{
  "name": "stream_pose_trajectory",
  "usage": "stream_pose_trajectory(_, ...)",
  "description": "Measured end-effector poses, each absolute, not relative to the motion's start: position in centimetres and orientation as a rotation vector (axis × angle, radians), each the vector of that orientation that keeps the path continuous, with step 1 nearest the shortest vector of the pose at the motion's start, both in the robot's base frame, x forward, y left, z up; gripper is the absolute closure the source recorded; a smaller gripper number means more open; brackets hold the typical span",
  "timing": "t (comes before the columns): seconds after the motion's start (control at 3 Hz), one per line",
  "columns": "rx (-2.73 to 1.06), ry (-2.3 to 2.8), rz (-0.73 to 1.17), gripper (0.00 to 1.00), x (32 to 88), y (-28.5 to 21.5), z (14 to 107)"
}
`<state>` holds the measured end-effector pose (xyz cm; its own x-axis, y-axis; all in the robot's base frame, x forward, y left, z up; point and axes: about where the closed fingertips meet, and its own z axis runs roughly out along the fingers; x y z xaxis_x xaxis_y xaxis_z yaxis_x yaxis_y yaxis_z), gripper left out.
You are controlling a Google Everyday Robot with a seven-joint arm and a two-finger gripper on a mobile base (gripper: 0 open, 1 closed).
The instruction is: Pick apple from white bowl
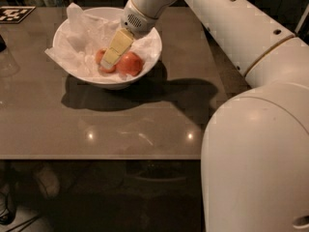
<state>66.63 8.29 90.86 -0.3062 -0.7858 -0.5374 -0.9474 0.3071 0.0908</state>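
The white bowl (120,82) stands at the back left of the brown table, lined with crumpled white paper (79,37). Two apples lie in it. The orange-red apple (100,56) is on the left, partly hidden by my gripper. A deeper red apple (131,64) lies just right of it. My gripper (107,63) reaches down into the bowl from the upper right, its yellowish end resting on or against the orange-red apple, between the two apples.
A black-and-white marker tag (10,13) lies at the table's far left corner. A dark glassy object (5,57) stands at the left edge. My white arm and body (256,144) fill the right side. The table's front edge (96,157) runs across.
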Motion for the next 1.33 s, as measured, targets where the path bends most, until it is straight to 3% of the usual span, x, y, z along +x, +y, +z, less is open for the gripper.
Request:
stream_pose_trajectory(0.67,-1.588,2.151,0.58,0.0,67.0,9.3,90.8)
stream_pose_trajectory(1.33,-1.76,1.981,0.669,0.0,66.4,14.0,92.3)
